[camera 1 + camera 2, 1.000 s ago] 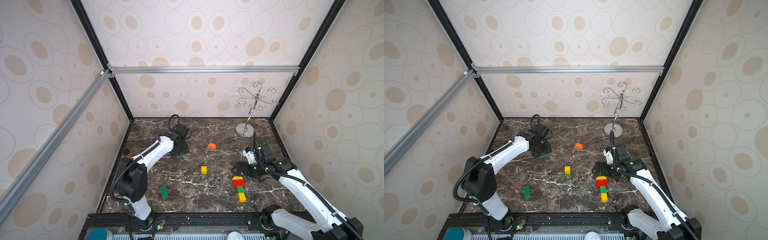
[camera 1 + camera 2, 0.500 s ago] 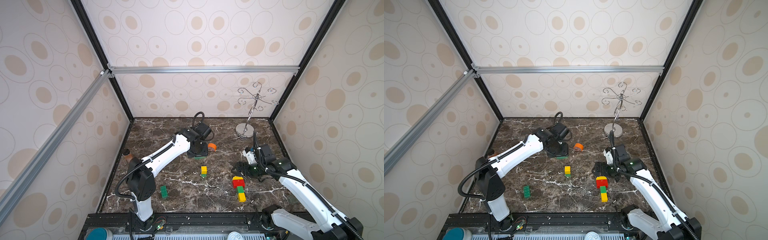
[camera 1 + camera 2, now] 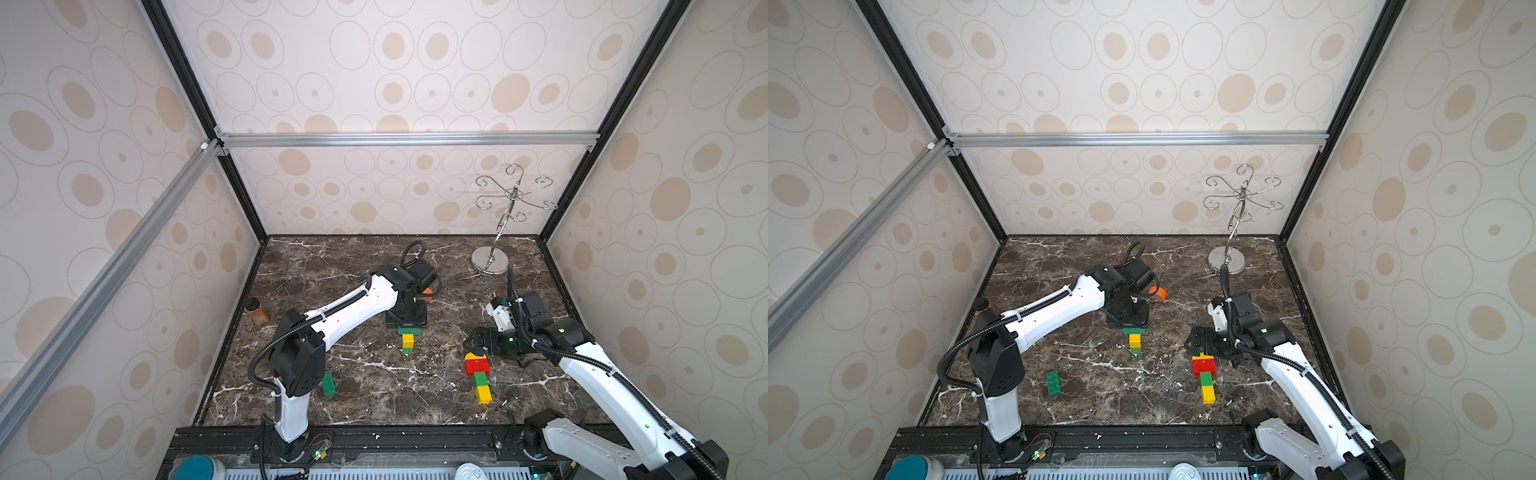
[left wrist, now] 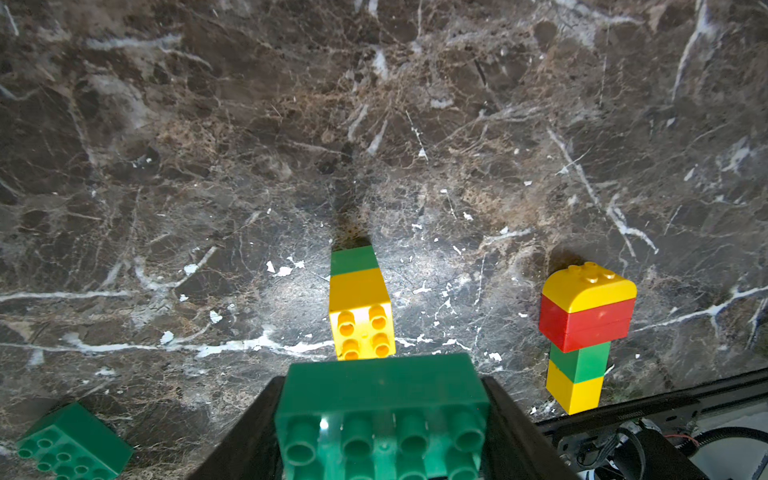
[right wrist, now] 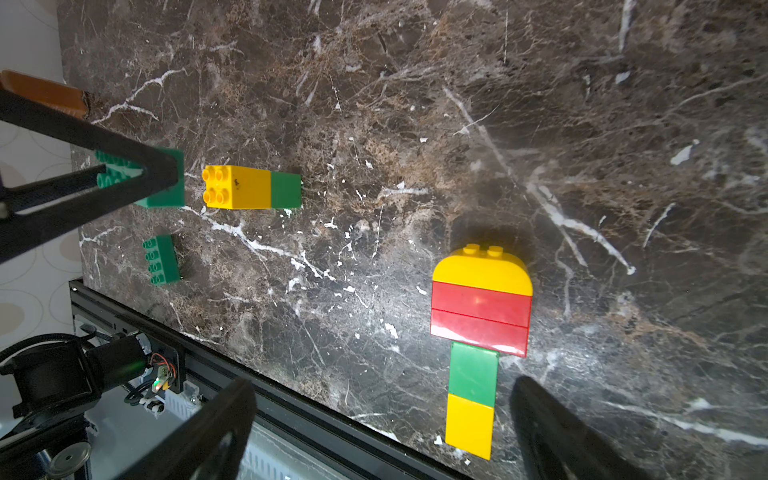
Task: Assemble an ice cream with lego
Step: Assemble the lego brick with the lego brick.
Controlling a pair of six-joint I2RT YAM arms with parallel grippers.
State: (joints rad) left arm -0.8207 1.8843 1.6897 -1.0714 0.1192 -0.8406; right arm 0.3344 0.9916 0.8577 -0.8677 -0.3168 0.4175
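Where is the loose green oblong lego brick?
In a top view the loose green oblong lego brick lies on the brown marble table near its front edge, beside the left arm's white base.

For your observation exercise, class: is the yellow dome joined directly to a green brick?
No, the yellow dome joins the red bricks, and the green brick lies beyond them.

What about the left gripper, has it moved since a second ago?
Yes: the left gripper, gripping a green brick, swung rightward, right up to the yellow-green stack.
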